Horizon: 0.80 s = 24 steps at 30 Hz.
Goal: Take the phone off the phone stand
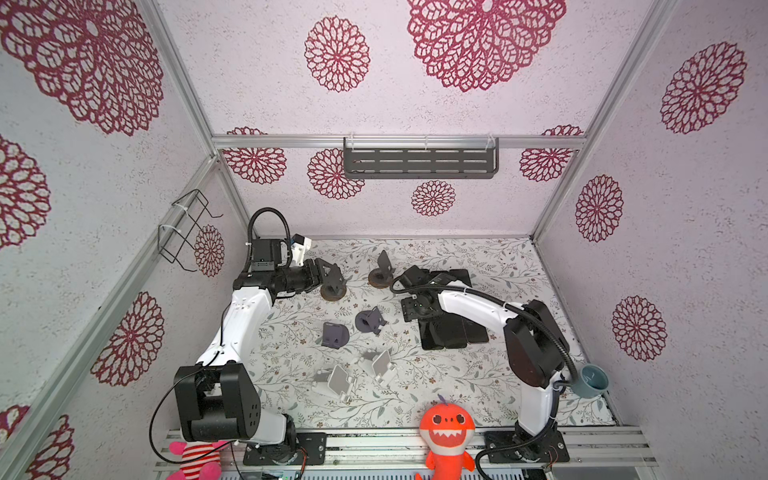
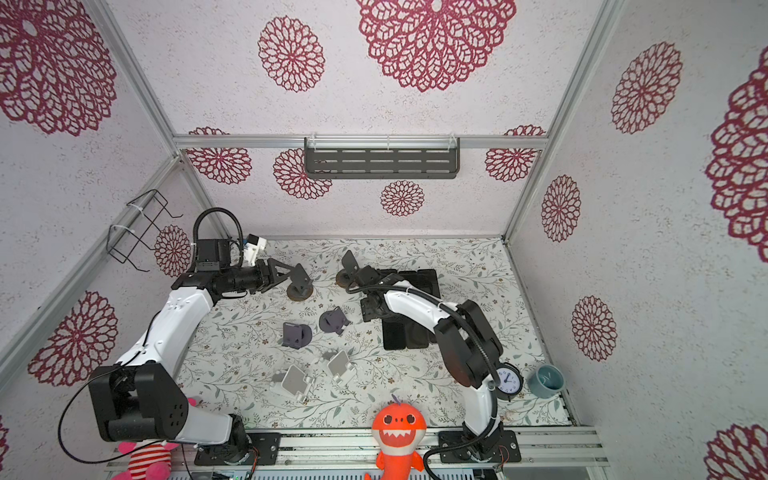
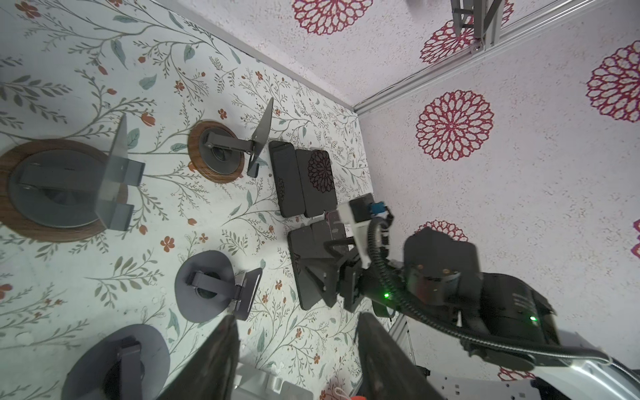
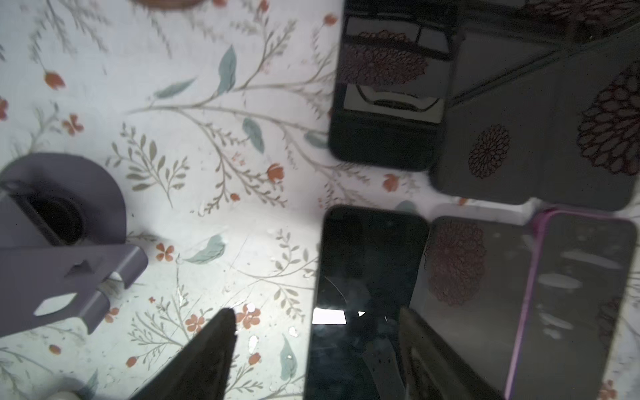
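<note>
1. My right gripper (image 4: 317, 313) hangs low over the table (image 4: 207, 138). Its two fingers (image 4: 211, 356) stand wide apart, and they are not squeezing anything.
2. The black phone (image 4: 367, 277) lies flat on the table with its shiny side up, right under that gripper.
3. In the right wrist view, one finger is over the bare table just beside the phone's long edge. The other finger is over the phone's far edge, where the next phone lies beside it.
4. I cannot tell if the fingertips touch the phone or only hang above it.
5. The other phones (image 4: 485, 270) lie flat beside the black phone, close together. In both top views they look like one dark patch on the table, and my right arm hides part of it. The right gripper (image 1: 415, 309) sits over the near left part of that patch.
6. A purple stand (image 4: 62, 249) sits on the table near the black phone. The two do not touch, and I see bare table between them.
7. My left gripper (image 3: 296, 317) has its fingers apart too, and it holds nothing.
8. In a top view the left gripper (image 1: 328, 272) is right by the wooden-base stand (image 1: 332, 289), well apart from the black phone.
</note>
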{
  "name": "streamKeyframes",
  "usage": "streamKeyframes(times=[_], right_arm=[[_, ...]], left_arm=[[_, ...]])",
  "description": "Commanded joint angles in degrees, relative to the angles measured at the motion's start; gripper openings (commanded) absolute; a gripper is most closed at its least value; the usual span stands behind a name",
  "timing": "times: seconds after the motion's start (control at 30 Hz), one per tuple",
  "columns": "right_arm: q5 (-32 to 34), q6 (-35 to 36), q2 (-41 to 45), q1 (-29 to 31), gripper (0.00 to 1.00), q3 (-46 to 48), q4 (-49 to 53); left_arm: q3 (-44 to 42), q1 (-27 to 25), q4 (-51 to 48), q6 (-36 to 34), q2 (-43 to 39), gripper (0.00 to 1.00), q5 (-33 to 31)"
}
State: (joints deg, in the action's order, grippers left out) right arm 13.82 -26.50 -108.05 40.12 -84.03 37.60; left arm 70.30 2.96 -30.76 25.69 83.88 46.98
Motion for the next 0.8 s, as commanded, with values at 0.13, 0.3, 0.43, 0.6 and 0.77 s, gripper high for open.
streamKeyframes(times=[0.13, 0.3, 0.43, 0.6, 0.77], right_arm=[[9.3, 6.3, 15.3, -8.6, 0.99, 11.0, -8.3], [21.4, 11.6, 25.2, -13.6, 0.99, 27.0, -23.6], [23.4, 11.4, 27.7, -20.0, 0.99, 33.7, -30.0], [24.0, 12.9, 29.9, -24.4, 0.99, 43.2, -43.5], [27.8, 18.3, 28.7, -25.0, 0.99, 49.7, -56.8]], left_arm=[[-1.5, 0.4, 0.5, -3.1, -6.9, 0.65, -13.3], [-5.8, 0.3, 3.1, -2.6, -14.4, 0.74, -32.5], [-18.0, 0.0, 10.5, -0.6, -22.2, 0.79, -50.4], [-33.9, 0.0, 24.9, -3.7, -29.7, 0.83, -66.1], [-43.2, 0.2, 38.6, -10.9, -29.0, 0.97, -75.4]])
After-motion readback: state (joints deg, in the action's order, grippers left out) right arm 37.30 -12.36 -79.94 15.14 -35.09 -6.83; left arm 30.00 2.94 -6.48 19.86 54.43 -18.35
